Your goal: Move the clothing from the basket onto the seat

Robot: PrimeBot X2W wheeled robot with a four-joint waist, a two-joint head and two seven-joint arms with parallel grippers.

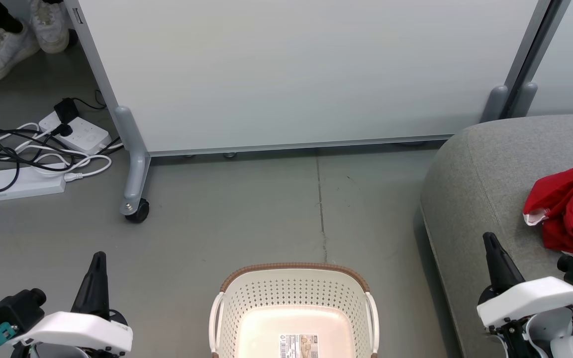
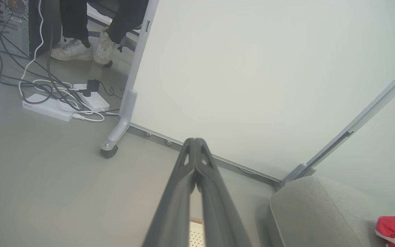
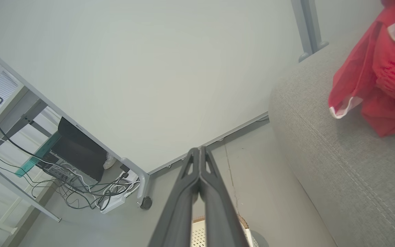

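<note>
The left gripper (image 1: 98,258) and right gripper (image 1: 489,239) both hang clenched on nothing, fingers pressed together. Between them sits the white laundry basket (image 1: 294,269), its barcode sticker (image 1: 298,345) in plain sight. The red clothing (image 1: 570,209) lies crumpled on the grey seat (image 1: 465,189), near the right gripper, ahead and to its right.

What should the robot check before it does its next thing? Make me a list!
1. Basket emptied: ok, the part in view is bare down to the sticker on its floor.
2. Red clothes on the sofa: ok, they lie bunched on the grey cushion.
3. Left pincer free: ok, shut with nothing in it.
4. Right pincer free: ok, shut with nothing in it.
5. All the cloth fully on the sofa: cannot tell, the pile runs past the picture's edge.
6. Floor cables out of the way: ok, off to the left, apart from the basket.
</note>
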